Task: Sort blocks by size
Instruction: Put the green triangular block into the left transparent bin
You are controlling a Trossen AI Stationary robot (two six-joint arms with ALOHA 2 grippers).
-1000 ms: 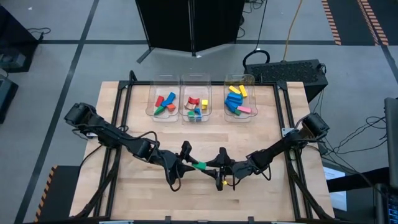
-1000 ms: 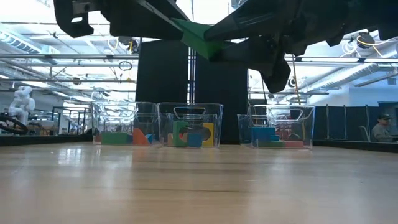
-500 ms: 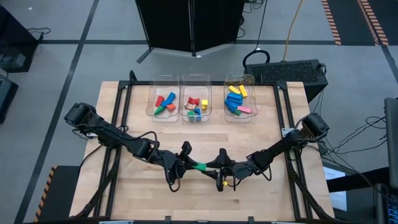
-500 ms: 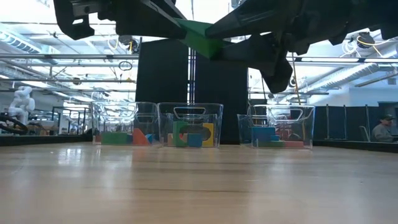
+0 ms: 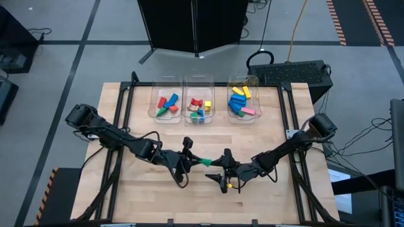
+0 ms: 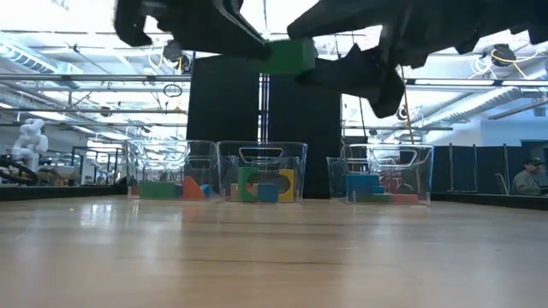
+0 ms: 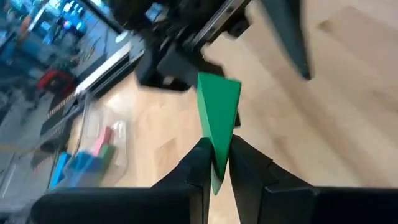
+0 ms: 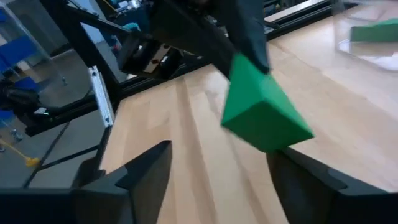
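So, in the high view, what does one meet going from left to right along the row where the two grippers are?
left gripper → green block → right gripper

Both arms meet well above the wooden table (image 5: pixel 265 120) — the left gripper (image 5: pixel 191 159) pinches a green block (image 5: pixel 203 161), the right gripper (image 5: pixel 218 178) sits just beside it, fingers spread. Three clear bins (image 5: pixel 199 106) of mixed blocks (image 5: pixel 238 101) line the far edge — well apart from the arms.
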